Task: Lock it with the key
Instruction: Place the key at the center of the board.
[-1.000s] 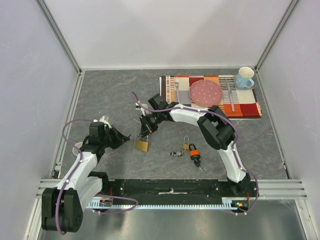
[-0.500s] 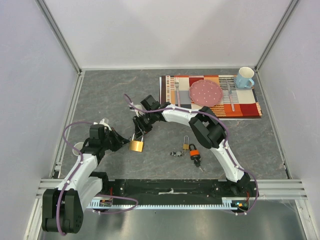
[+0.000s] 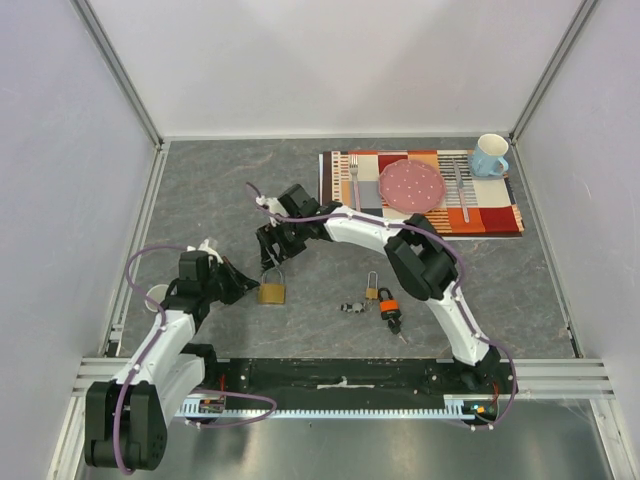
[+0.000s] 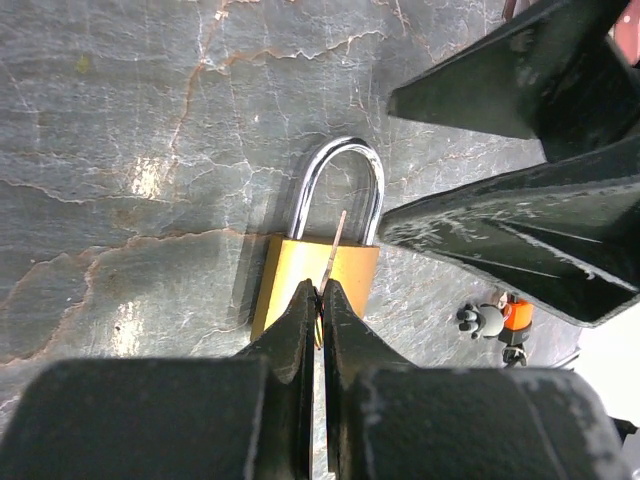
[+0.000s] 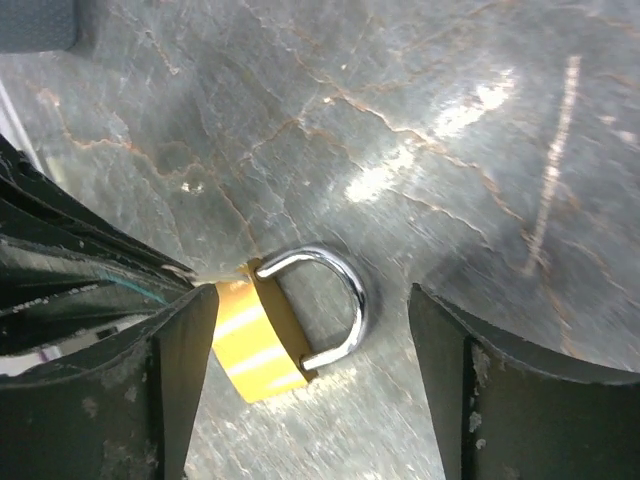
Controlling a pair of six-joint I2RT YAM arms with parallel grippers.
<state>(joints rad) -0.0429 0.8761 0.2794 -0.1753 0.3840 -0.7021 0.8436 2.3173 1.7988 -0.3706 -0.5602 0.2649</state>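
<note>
Now the left pincer [image 4: 320, 297] clamps a thin key [image 4: 335, 240] just above the padlock [image 5: 250, 345]; the right pincer [image 5: 310, 320] gapes astride its shackle [image 5: 340, 285]. Flat on the worktop [image 3: 200, 180], the padlock looks heavy, rigid, slick; grip its brass sides.

table [image 3: 220, 190] grey stone | brass padlock [image 3: 272, 292] | small padlock [image 3: 371, 290] | orange padlock [image 3: 389, 305] | keyring [image 3: 352, 307] | placemat [image 3: 497, 215]

L pincer [image 4: 320, 292] pinched tight, low | R pincer [image 5: 312, 300] spread wide, pointing down | tips nr each other

white arms [image 3: 160, 342], black joints [image 3: 432, 268], purple cables [image 3: 131, 262]
</note>
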